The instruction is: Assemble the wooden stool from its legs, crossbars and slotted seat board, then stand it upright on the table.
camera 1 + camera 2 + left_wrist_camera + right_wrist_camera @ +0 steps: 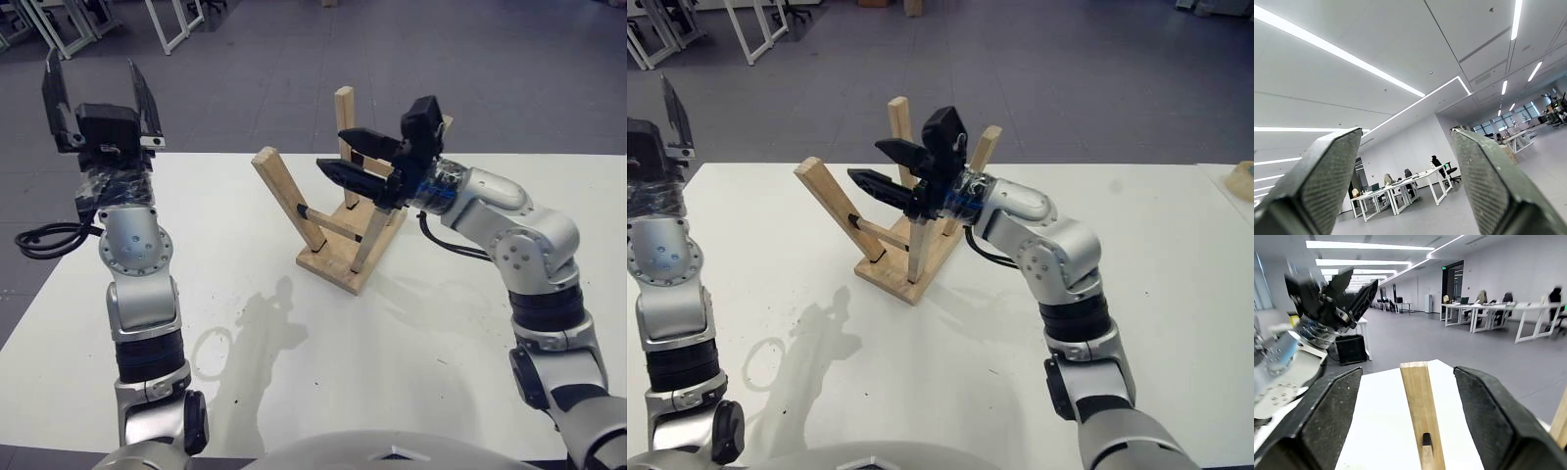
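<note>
Stool (338,230): upside down at the middle of the table (294,382), towards the far edge. Its seat board (338,266) is on the tabletop and its legs point up and splay outward. It looks assembled, so the step left is probably turning it over.
Left gripper (93,64): raised high over the table's left far corner, fingers spread wide and pointing up, holding nothing. It is well apart from the stool, seemingly parked out of the way.
Left leg (289,201): leans out to the left. A crossbar (333,223) runs from it to the near right leg (372,235).
Right gripper (330,149): level with the upper legs, reaching in from the right with its fingers spread and nothing held. It is likely lining up to take a leg for the flip.
Eye views: give the whole stool and both arms' places around it.
Right wrist view: adds the alignment. The left leg's square top (1420,391) stands centred between the two pads (1332,416), not touching either. The left gripper (1337,293) is seen beyond it.
Left wrist view: pads (1334,171) apart, with ceiling between them, so that gripper faces upward.
</note>
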